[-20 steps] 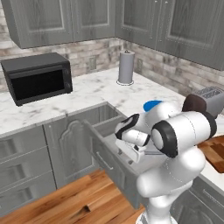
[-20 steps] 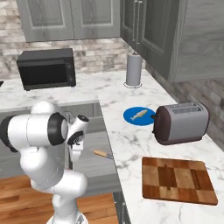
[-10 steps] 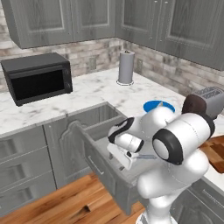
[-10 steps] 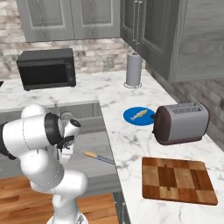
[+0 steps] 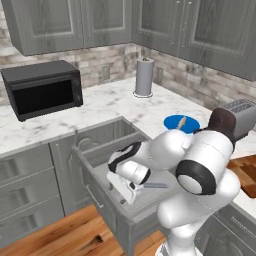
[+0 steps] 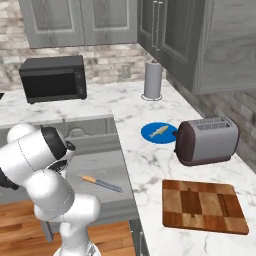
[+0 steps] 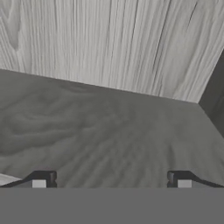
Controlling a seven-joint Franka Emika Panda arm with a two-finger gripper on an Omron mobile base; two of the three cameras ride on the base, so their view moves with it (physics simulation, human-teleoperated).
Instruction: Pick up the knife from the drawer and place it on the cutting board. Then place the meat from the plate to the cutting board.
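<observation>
the jaws (image 7: 111, 181) gape wide over the drawer (image 6: 107, 167) floor; the knife (image 6: 101, 183) lies just beside them.

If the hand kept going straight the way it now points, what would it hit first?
Probably the drawer's bare grey floor, with an inner wall just beyond. The open hand points at it; depth is unclear.

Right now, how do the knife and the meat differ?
The knife lies on the floor of the open drawer; the meat lies on the blue plate on the counter. The knife is long and slim, with an orange-tan handle and a grey blade; the meat is a short, pale fish shape. Both lie flat and untouched, and neither is on the cutting board yet.
</observation>
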